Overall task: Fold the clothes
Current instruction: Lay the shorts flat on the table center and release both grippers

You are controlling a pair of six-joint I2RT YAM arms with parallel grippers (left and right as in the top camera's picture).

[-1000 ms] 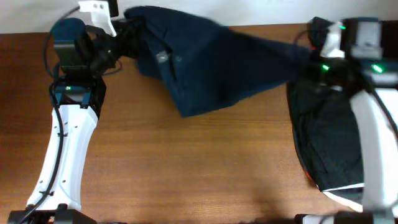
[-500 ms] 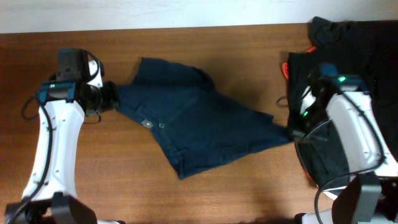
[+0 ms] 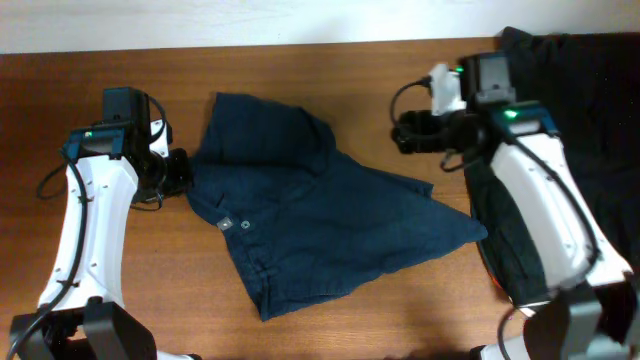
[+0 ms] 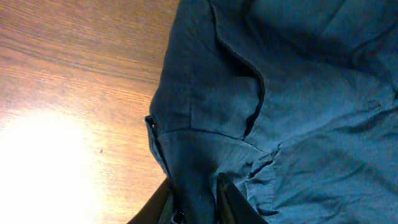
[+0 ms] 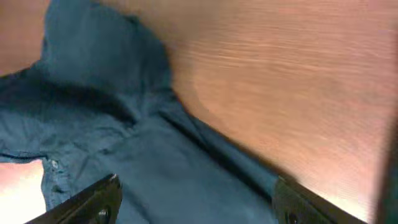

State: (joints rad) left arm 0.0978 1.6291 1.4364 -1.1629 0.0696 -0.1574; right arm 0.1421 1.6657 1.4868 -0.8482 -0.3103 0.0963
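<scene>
The clothes in play are a navy-blue garment (image 3: 320, 230) lying spread and rumpled on the wooden table, with its waistband and a small button toward the left. My left gripper (image 3: 183, 172) sits at the garment's left edge. In the left wrist view its narrow-set fingers (image 4: 233, 202) have a fold of the navy cloth (image 4: 280, 93) loose between them, at the left gripper (image 4: 196, 202). My right gripper (image 3: 403, 132) hovers off the garment's upper right side. It stands wide open (image 5: 196, 199) with nothing in it, and navy cloth (image 5: 124, 137) lies below it.
A heap of black clothes (image 3: 590, 120) fills the table's right end, partly under the right arm, with a red edge (image 3: 487, 262) showing. Bare wood (image 3: 150, 290) lies in front of and to the left of the navy garment. The table's back edge meets a white wall.
The navy garment, earlier stretched in the air between both grippers, has come down flat on the table. My right gripper has let go, opened wide and pulled back.
</scene>
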